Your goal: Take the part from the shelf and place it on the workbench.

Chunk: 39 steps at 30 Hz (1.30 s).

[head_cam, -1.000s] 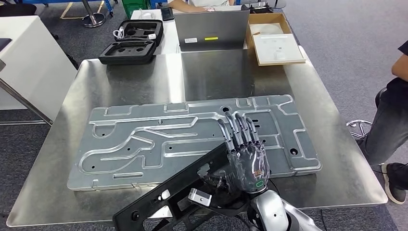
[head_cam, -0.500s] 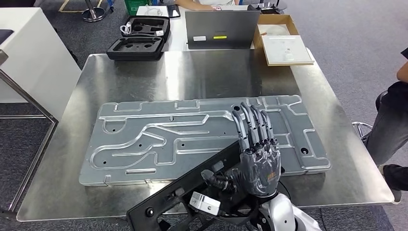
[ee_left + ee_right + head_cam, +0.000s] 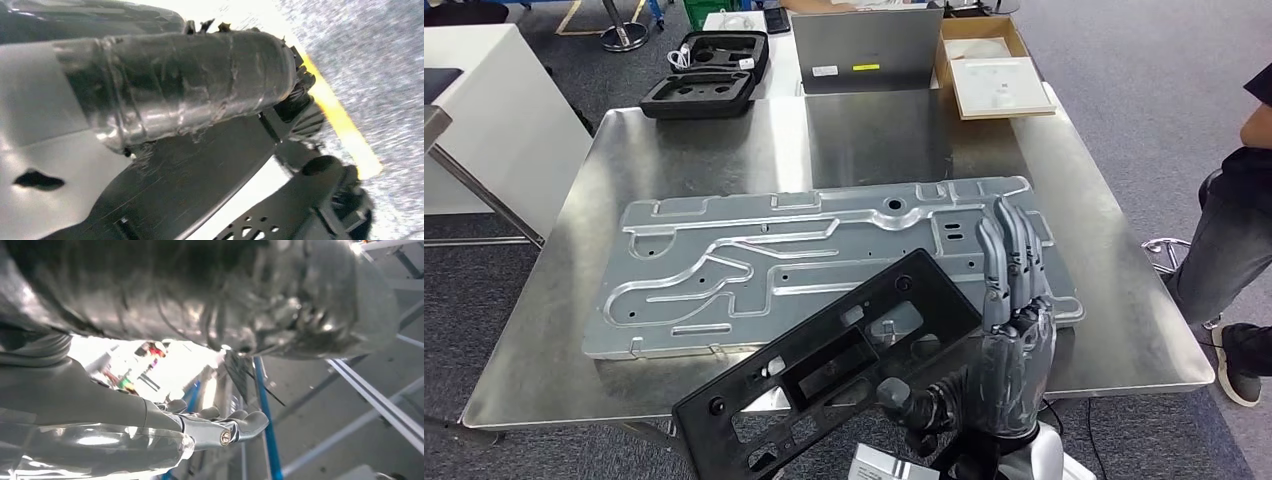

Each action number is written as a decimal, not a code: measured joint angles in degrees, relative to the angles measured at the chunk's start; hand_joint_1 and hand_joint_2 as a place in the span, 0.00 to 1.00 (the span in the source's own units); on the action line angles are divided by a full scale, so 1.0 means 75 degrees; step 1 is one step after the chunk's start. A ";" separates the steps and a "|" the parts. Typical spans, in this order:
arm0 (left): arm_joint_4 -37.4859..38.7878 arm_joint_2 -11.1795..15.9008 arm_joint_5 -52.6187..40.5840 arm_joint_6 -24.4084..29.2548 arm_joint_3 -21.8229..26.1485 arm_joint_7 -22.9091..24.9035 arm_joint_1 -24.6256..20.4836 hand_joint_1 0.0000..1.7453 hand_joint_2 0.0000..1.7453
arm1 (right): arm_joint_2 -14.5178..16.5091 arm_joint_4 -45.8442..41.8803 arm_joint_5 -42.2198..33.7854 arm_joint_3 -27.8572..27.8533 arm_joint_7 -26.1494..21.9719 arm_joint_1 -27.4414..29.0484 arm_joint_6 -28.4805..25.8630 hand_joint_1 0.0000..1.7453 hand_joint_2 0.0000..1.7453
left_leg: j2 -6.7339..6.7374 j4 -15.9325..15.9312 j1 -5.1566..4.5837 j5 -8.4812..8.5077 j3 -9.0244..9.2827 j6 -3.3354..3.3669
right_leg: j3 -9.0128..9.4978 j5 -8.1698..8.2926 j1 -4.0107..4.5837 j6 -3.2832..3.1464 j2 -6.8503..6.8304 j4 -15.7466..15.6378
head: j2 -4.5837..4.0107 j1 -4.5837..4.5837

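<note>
1. While we are looking down from the head view, our right hand [image 3: 1009, 340] is open beside the black perforated plastic frame part [image 3: 824, 365] at its near right end, the long fingers [image 3: 1009, 255] stretching straight up clear of it.
2. That part is lying slanted, its far end hanging over the near edge of the shiny steel bench [image 3: 1094, 240] and over the large grey stamped metal panel [image 3: 754, 270] lying flat there.
3. We cannot tell whether the part is touching the panel.
4. We are seeing our left hand [image 3: 185, 85] in its wrist view as a grey taped cover against dark plastic; whether its fingers are spread or curled, we cannot tell.
5. We are noting an open black foam case [image 3: 709, 70] and an open cardboard box [image 3: 989, 65] beyond the far edge.
6. We are seeing a person's leg [image 3: 1224, 260] standing to the right of the bench.
</note>
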 joint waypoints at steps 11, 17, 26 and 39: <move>0.0000 -0.0046 0.0190 0.0074 0.0008 -0.0089 0.0022 0.00 0.00 | 0.0323 -0.0764 -0.1663 -0.0577 -0.1234 0.0455 -0.0063 0.00 0.00 | 0.0046 -0.2207 -0.0112 0.1002 0.1038 0.0461 | -0.0529 -0.0472 -0.0065 0.0352 0.0031 0.0642 | 0.0000 0.0075; 0.0000 -0.0105 0.0289 0.0117 0.0014 -0.0156 0.0021 0.00 0.00 | 0.0625 -0.1134 -0.2529 -0.0829 -0.1754 0.0733 -0.0064 0.00 0.00 | 0.0070 -0.2003 -0.0083 0.1378 0.0330 0.0434 | -0.0018 -0.0752 -0.0076 0.0452 0.0021 0.1429 | 0.0000 0.0106; 0.0000 -0.0117 0.0376 0.0181 0.0060 -0.0235 0.0014 0.00 0.00 | 0.0830 -0.1334 -0.3408 -0.0883 -0.1539 0.0758 -0.0062 0.00 0.00 | 0.0012 -0.1255 -0.0049 0.0983 -0.0160 0.0062 | 0.0576 -0.0570 -0.0040 0.0034 0.0017 0.0062 | 0.0000 0.0105; 0.0000 -0.0155 0.0574 0.0278 0.0073 -0.0321 -0.0009 0.00 0.00 | 0.0846 -0.1476 -0.5935 -0.0678 -0.1496 0.0528 -0.0012 0.00 0.00 | 0.0022 -0.2283 -0.0253 0.0541 0.1555 0.0423 | -0.0316 0.0519 0.0010 0.0166 -0.0054 -0.0128 | 0.0000 0.0044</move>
